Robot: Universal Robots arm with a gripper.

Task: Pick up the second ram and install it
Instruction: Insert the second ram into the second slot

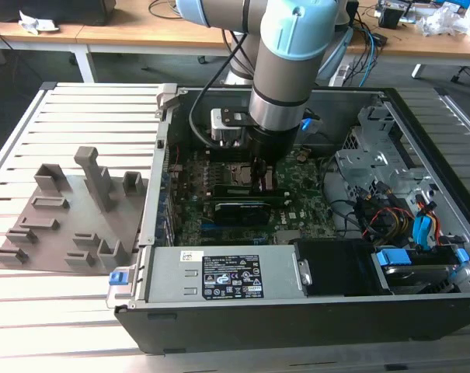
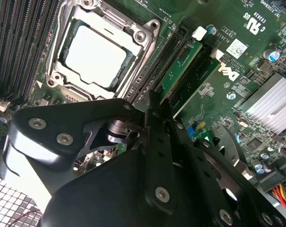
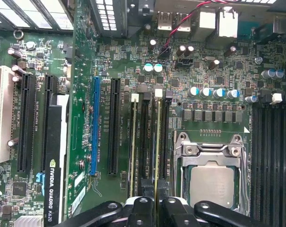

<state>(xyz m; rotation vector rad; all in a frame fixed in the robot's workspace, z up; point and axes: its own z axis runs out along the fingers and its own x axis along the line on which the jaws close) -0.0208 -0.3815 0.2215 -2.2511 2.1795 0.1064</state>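
My gripper (image 1: 262,185) (image 3: 156,204) (image 2: 158,106) reaches down into the open computer case (image 1: 297,318), just beside the CPU socket (image 1: 231,175) (image 3: 211,182) (image 2: 98,56). It is shut on the second ram (image 3: 157,142) (image 2: 181,66), a thin stick that stands on edge along a memory slot next to the socket. I cannot tell whether it is pressed fully into the slot. Another ram stick (image 3: 133,142) (image 2: 200,79) stands parallel to it, two slots farther from the socket.
A black graphics card (image 1: 238,208) (image 3: 53,161) lies in a slot beyond the memory slots. The power supply (image 1: 219,276) lines the case's near wall. Drive bays and cables (image 1: 405,210) crowd the exterior view's right. A grey holder plate (image 1: 64,217) sits outside on the slatted table.
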